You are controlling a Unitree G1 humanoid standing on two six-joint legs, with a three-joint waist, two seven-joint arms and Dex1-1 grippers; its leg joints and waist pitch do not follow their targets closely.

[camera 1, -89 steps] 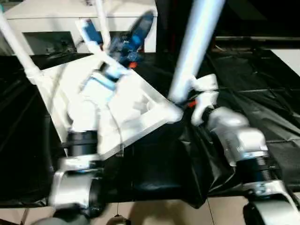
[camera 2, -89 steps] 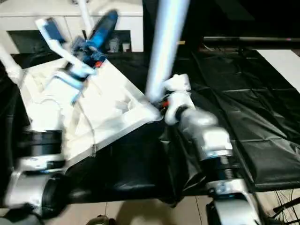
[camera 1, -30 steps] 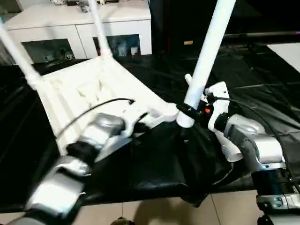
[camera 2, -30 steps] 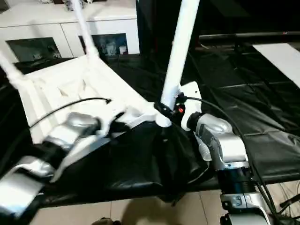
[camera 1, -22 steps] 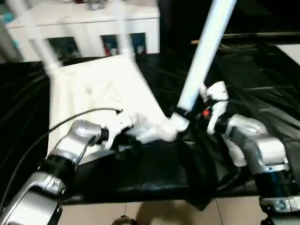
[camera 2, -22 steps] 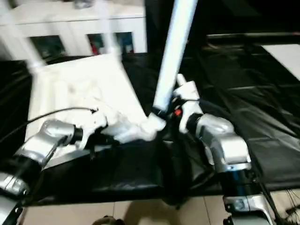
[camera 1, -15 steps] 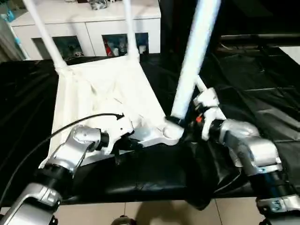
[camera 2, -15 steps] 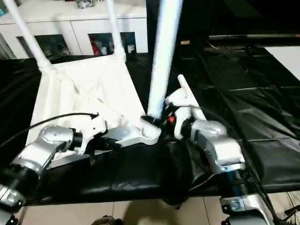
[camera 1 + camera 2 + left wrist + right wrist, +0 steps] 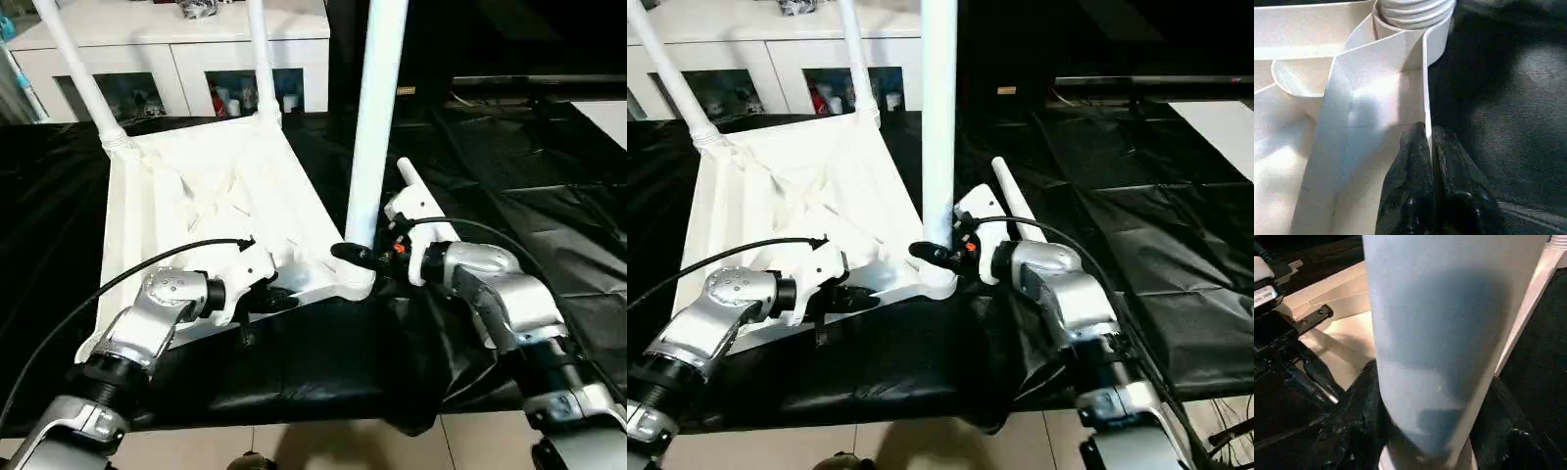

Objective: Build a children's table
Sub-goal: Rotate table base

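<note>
Centre frame, the right gripper (image 9: 364, 258) clamps the long white tapered tube leg (image 9: 373, 127) at its corner socket while the left gripper (image 9: 1429, 147) pinches the upturned white ribbed plastic tabletop (image 9: 196, 211) rim: any tilt risks a cross-threaded, jammed leg.

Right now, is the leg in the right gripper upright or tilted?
Upright: the leg rises straight from the near corner socket, right gripper clamped around its base.

A lived-in home room: a white cabinet with glass doors (image 9: 196, 69) holds small knick-knacks, beige floor tiles (image 9: 323, 446) show below, and black plastic sheeting (image 9: 549, 186) covers the work area
</note>
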